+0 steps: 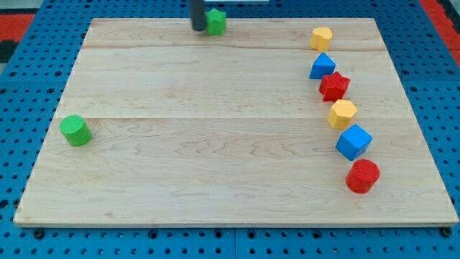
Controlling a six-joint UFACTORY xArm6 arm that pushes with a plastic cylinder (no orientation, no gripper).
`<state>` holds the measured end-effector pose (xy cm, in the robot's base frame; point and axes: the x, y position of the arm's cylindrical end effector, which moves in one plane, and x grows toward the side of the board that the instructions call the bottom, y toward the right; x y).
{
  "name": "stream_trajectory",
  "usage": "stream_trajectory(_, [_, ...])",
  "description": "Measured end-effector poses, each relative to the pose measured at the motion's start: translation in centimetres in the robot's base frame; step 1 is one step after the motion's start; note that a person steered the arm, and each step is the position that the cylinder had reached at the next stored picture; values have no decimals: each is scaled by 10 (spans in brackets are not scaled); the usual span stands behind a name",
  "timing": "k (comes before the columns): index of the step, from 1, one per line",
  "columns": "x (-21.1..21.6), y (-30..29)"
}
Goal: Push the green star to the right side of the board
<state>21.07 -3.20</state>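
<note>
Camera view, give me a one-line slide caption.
My tip touches the left of the green star block at the wooden board's top edge; six blocks line the right.

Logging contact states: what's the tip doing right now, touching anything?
My tip: no gripper, holds nothing; at the view's top edge, against the green star's left side.

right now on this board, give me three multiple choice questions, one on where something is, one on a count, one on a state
1. Where is the green star?
A. top edge of the board
B. bottom right corner
C. board centre

2. How many blocks form the line down the view's right?
A. four
B. six
C. eight

3. How does my tip stand to the green star?
A. far off
B. right against its left side
C. on its right

Answers:
1. A, it sits at the view's top edge.
2. B, from the yellow block down to the red cylinder.
3. B, the rod's end is at the star's left side.
</note>
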Motion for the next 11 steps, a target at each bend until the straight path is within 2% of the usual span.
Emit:
stream_trajectory(2, [-19, -42])
stream_trajectory(3, [-19, -39])
stream_trajectory(4, [-16, 39])
stream_trajectory(5, [9, 149])
stream_trajectory(6, [68, 123])
stream_trajectory(7, [100, 11])
stream_trajectory(8, [203, -15])
stream_trajectory(9, [299, -69])
stream_trajectory(10, [309, -184])
stream_trajectory(11, [270, -216])
